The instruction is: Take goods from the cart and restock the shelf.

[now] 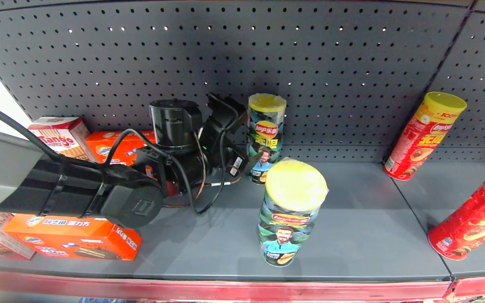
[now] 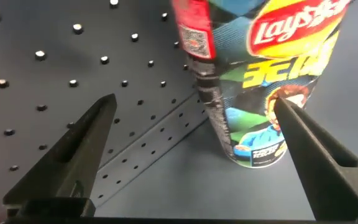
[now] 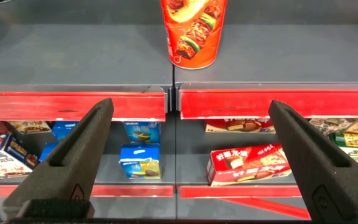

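Chip can [image 1: 265, 139], cylindrical, yellow plastic lid [image 1: 267, 102], upright on matte shelf [image 1: 364, 235], left fingers [image 2: 73, 155] spread near it, right fingers [image 3: 73, 155] spread

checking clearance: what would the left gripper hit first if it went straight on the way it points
Probably the green chip can, standing just ahead of the open left gripper, off-centre toward one finger. The pegboard panel lies behind it; depth is unclear.
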You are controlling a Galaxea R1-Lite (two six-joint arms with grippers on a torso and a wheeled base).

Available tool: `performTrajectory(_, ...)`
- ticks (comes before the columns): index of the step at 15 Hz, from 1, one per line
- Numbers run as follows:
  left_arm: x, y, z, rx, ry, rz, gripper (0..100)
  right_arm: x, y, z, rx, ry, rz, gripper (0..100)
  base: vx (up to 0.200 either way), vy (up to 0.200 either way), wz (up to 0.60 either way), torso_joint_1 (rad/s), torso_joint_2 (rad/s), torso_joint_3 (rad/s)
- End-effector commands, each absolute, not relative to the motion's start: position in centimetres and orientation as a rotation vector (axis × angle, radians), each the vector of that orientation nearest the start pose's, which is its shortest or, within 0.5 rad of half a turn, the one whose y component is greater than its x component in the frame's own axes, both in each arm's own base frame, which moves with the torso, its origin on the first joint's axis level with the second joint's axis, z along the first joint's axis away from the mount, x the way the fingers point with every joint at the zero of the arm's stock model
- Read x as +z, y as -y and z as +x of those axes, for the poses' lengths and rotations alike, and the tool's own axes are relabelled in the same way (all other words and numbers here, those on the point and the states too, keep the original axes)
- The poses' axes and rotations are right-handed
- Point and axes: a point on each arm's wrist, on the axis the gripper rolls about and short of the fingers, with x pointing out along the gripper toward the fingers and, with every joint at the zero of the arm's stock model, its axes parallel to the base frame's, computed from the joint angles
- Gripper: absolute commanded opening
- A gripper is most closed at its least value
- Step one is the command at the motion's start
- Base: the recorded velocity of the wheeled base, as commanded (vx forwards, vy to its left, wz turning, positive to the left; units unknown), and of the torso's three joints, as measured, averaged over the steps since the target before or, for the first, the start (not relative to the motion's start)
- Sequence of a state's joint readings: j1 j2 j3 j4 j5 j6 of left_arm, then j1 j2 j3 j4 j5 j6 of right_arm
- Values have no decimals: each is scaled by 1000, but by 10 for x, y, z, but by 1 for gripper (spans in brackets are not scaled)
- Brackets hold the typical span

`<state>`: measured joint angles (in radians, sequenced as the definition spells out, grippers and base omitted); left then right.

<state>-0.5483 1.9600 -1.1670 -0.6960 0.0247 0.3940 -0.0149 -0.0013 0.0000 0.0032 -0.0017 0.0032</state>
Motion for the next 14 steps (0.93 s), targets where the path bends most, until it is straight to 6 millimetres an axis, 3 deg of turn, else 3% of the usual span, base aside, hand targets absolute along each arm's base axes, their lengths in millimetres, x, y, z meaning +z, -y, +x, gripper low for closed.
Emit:
performTrajectory(1, 190, 210, 337, -546, -1, 417, 100, 75, 0, -23, -17, -3, 3, 100, 0, 0, 0, 0, 0, 0)
performTrajectory(5, 184, 211, 338, -543, -17, 420, 100, 75, 0, -23, -17, -3, 3, 100, 0, 0, 0, 0, 0, 0)
performTrajectory(10, 190, 182, 315, -511, -39, 422, 100, 75, 0, -23, -17, -3, 3, 100, 0, 0, 0, 0, 0, 0)
performTrajectory(14, 200, 163, 318, -404, -29, 419, 100, 75, 0, -23, -17, -3, 3, 100, 0, 0, 0, 0, 0, 0)
